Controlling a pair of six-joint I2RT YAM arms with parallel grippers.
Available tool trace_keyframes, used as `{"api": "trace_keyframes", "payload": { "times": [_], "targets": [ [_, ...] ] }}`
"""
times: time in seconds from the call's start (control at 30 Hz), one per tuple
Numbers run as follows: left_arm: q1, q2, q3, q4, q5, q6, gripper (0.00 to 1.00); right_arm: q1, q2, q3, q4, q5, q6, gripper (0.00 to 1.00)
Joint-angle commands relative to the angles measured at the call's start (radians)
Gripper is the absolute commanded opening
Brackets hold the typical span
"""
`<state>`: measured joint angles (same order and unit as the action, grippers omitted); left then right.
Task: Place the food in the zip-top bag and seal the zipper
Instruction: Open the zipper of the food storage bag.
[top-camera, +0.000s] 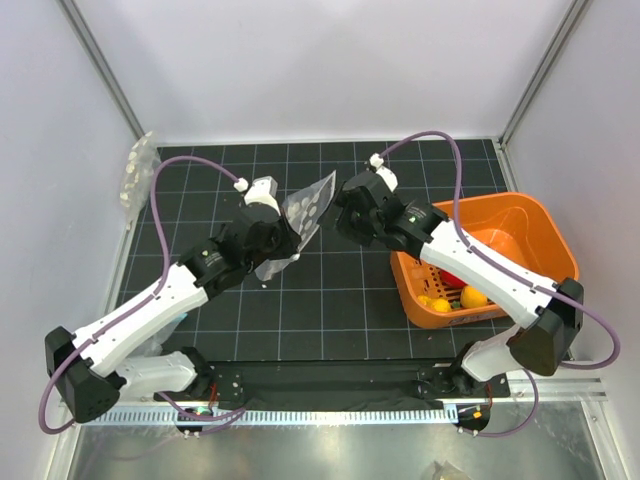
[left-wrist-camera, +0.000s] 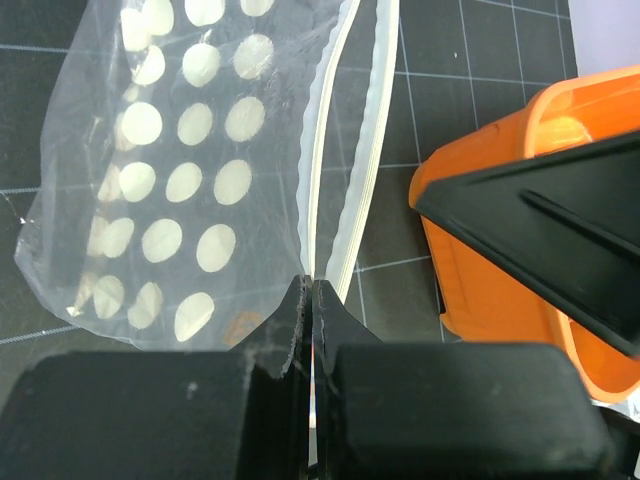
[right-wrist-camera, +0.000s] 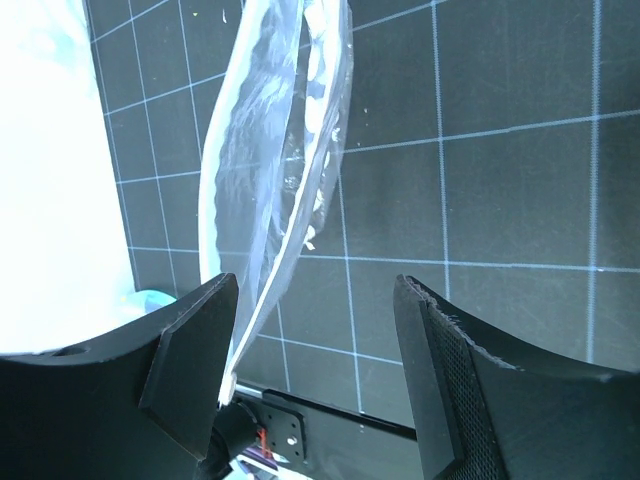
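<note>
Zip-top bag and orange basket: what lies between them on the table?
In the top view, only the right gripper, open, hangs between the zip-top bag and the orange basket. The black mat beneath it is bare.

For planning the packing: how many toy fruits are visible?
3, all in the orange basket, near end: red fruit, yellow fruit, orange fruit. The right arm may hide more.

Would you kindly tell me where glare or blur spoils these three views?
Top view: evenly lit and sharp, no harsh shadows. Left wrist view: the bag is crisp, the left pincer dark and soft. Right wrist view: the upper left is blown out white, the mat grid clear.
</note>
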<state>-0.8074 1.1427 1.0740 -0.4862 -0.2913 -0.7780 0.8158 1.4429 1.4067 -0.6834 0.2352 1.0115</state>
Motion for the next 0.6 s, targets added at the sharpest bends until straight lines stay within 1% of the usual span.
{"api": "trace_keyframes", "payload": {
  "times": [0.0,0.23,0.43,0.53,0.57],
  "targets": [
    [0.001,-0.041,-0.012,0.044,-0.029,-0.007,0.00,-0.009,0.016,-0.025,0.102,0.003,0.041,0.71],
    [0.002,-0.070,-0.031,0.038,-0.040,-0.003,0.00,-0.035,0.083,0.011,0.125,-0.010,0.027,0.71],
    [0.002,-0.092,-0.040,0.032,-0.054,-0.001,0.00,-0.050,0.129,0.021,0.136,-0.017,0.030,0.69],
    [0.004,-0.097,-0.040,0.021,-0.051,0.008,0.00,-0.056,0.151,0.020,0.165,-0.025,0.027,0.63],
    [0.002,-0.098,-0.040,0.015,-0.052,0.011,0.00,-0.058,0.158,0.032,0.165,-0.028,0.018,0.56]
  ]
}}
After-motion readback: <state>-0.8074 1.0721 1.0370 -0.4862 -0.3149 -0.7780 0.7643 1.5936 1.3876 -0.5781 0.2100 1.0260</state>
